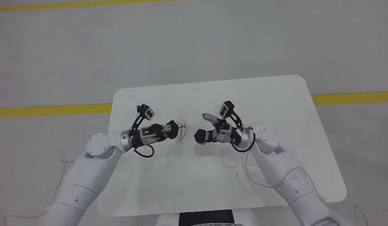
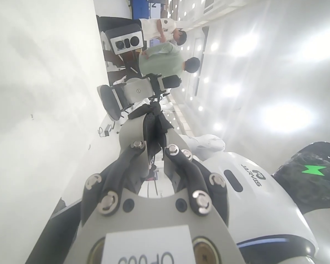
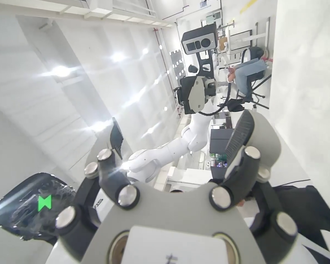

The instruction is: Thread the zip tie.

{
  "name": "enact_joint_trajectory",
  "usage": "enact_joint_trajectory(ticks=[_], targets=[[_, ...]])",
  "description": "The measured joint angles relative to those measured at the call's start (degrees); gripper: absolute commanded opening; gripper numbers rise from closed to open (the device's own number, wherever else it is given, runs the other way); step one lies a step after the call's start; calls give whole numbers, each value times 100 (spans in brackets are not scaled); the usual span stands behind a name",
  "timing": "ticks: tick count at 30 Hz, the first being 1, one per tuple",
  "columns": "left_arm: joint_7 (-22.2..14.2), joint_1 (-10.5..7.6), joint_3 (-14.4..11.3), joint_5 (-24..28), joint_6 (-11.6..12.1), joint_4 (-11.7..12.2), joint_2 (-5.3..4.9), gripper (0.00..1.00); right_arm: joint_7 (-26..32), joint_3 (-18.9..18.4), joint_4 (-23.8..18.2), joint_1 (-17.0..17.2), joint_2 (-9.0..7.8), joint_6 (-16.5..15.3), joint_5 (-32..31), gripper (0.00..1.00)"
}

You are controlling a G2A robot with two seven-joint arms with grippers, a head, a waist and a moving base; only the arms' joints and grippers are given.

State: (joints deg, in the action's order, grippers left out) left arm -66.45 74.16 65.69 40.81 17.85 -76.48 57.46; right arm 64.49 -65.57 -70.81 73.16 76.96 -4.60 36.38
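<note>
Black zip tie (image 1: pixel 182 131) is pinched in my left gripper (image 1: pixel 176 131) to present it for threading; my right gripper (image 1: pixel 198 137), spread, faces it to take the tail.

"How does the light look to you?"

"Bright, and it falls from overhead. Around your left pincer (image 1: pixel 176 131) and right pincer (image 1: pixel 199 137) the table (image 1: pixel 254 96) is evenly lit, pale and flat."

"And from the wrists?"

"Past your left pincer the ceiling lamps (image 2: pixel 287 116) flare into wide starbursts. Beyond your right pincer another row of lamps (image 3: pixel 60 71) glares too, and straight walls bow toward the edges."
</note>
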Motion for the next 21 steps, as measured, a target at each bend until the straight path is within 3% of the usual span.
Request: enact_joint_trajectory(ticks=[6, 10, 12, 17, 21], targets=[[-831, -194, -195, 237, 70, 314, 30, 0, 899, 208, 595, -418, 25, -112, 215, 100], [-1110, -314, -304, 345, 132, 526, 58, 0, 1105, 376, 975, -725, 59, -270, 112, 100], [-1149, -350, -325, 284, 165, 557, 62, 0, 981, 382, 1040, -770, 63, -441, 64, 100], [-1141, -349, -323, 277, 164, 554, 61, 0, 973, 377, 1031, -762, 63, -390, 66, 100], [-1141, -349, -323, 277, 163, 554, 61, 0, 602, 385, 979, -663, 68, -398, 97, 100]])
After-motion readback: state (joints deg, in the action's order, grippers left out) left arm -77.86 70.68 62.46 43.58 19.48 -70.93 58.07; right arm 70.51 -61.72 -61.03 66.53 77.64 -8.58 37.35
